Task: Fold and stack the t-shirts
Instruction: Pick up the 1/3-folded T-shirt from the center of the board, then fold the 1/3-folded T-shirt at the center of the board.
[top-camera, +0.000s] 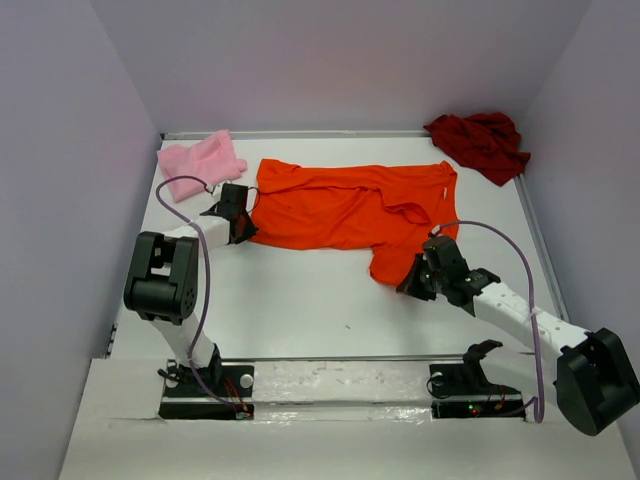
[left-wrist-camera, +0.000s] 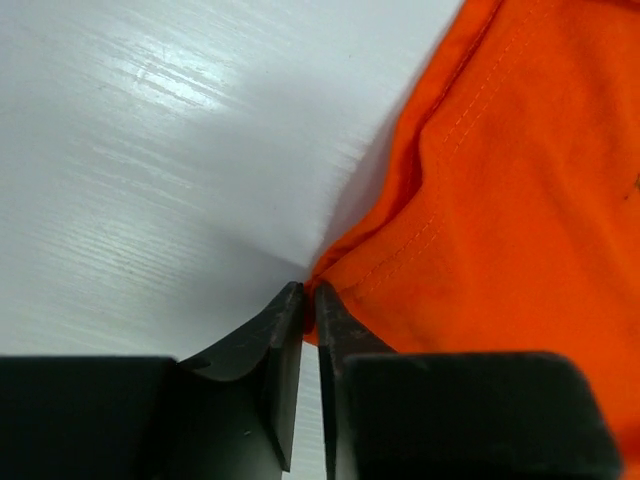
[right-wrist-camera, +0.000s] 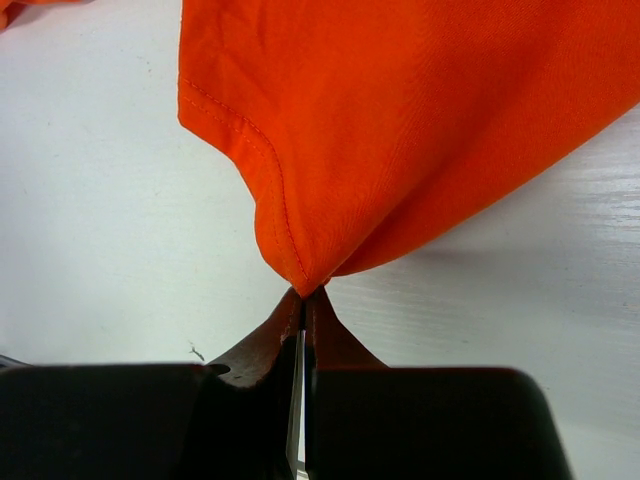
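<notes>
The bright orange cloth t-shirt (top-camera: 340, 205) lies spread across the middle of the flat white table (top-camera: 300, 310), long axis running from 9 to 3 o'clock, its body mostly flat but with a loose fold rumpled toward its 3 o'clock end. It looks like the shirt in hand, opened out so that it can be folded. The left gripper (top-camera: 238, 215) sits at the shirt's 9 o'clock edge; in its wrist view the jaws are drawn almost together with only a thin slit between them, and the stitched hem runs right into the tips, so it appears to nip that edge, though the bite is shallow. The right gripper (top-camera: 418, 278) is at the shirt's 5 o'clock corner, jaws pressed together on a hemmed point of cloth that tents up from them, lifted slightly off the table. Holding two well-separated points probably lets the arms pull the cloth taut and carry one side over the other without bunching. The light pink cloth t-shirt (top-camera: 200, 158) rests as a compact bundle at the table's 10 o'clock corner, just beside the orange one, perhaps the start of the stack. The dark red cloth t-shirt (top-camera: 480, 142) lies crumpled at the 2 o'clock corner, apart from the others and plainly not yet folded.
</notes>
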